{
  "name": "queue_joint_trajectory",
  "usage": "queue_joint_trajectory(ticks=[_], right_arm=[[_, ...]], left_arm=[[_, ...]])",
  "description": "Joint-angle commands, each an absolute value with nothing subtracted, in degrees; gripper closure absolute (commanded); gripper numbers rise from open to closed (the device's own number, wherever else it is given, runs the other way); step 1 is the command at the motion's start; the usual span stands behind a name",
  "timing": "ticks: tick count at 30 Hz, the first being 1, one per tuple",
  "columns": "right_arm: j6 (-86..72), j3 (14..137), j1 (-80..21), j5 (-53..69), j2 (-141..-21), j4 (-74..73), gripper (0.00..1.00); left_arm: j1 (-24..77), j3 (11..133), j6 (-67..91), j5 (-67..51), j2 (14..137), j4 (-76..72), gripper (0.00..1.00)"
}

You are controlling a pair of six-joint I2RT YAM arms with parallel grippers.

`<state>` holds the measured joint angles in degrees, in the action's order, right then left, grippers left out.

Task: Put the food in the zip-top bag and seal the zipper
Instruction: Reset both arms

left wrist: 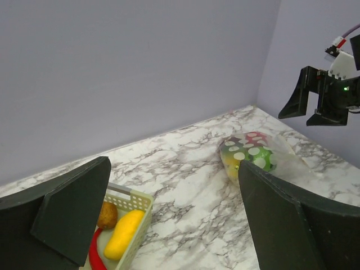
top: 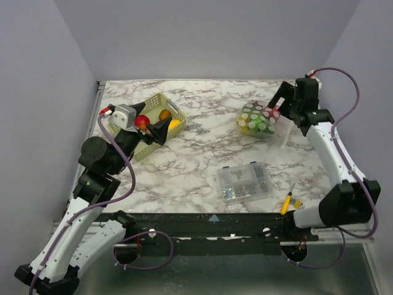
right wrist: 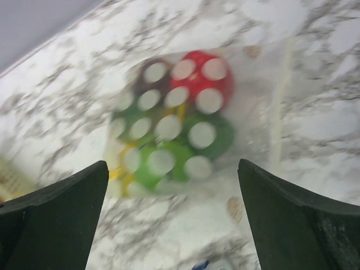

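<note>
The dotted clear zip-top bag (top: 260, 120) lies at the back right, holding red, green and yellow toy food (right wrist: 174, 126). A pale strip, the zipper (right wrist: 279, 107), runs along its mouth edge. My right gripper (top: 284, 106) hovers open and empty above the bag (right wrist: 172, 166); that view is blurred. My left gripper (top: 153, 120) is open and empty over the yellow-green basket (top: 136, 147). The basket holds a red piece (top: 142, 120), a brown piece (left wrist: 107, 215) and a yellow piece (left wrist: 124, 233). The bag also shows in the left wrist view (left wrist: 250, 154).
A rigid clear compartment box (top: 244, 181) of small metal parts sits at the front centre. A yellow-handled tool (top: 286, 203) lies by the front right edge. Purple walls close the back and both sides.
</note>
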<state>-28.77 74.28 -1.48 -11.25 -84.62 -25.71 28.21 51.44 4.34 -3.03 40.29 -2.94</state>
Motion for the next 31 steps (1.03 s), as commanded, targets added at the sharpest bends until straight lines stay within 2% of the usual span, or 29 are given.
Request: queue_joint_trajectory(ticks=[1, 4, 8, 14, 18, 24, 31], right_arm=[[-32.0, 72.7, -6.7, -2.7, -72.4, -31.8, 0.0], [-31.8, 67.4, -6.8, 10.4, -62.1, -26.9, 0.0], [-33.1, 64.5, -6.7, 14.6, -51.0, -25.7, 0.0], [-34.0, 65.0, -6.8, 10.9, -39.3, -31.8, 0.0], [-33.1, 63.1, -6.7, 9.3, -31.6, -30.5, 0.0], [-32.7, 61.5, -6.8, 9.2, -27.5, -29.1, 0.0], [-30.0, 55.1, -6.7, 6.6, -20.9, -24.3, 0.0]], left_arm=[[28.1, 55.6, 11.3, 1.0, 36.5, 8.7, 0.01], [28.0, 54.9, 12.1, 1.7, 32.8, 11.8, 0.01], [27.9, 53.6, 12.0, 3.2, 27.0, 14.0, 0.01], [27.8, 52.5, 12.4, 6.7, 19.4, 15.6, 0.01], [27.8, 52.9, 12.7, 9.9, 15.6, 16.0, 0.01], [27.9, 48.4, 14.1, 11.7, 11.5, 9.7, 0.01], [27.9, 47.6, 15.1, 12.0, 12.0, 8.9, 0.01]])
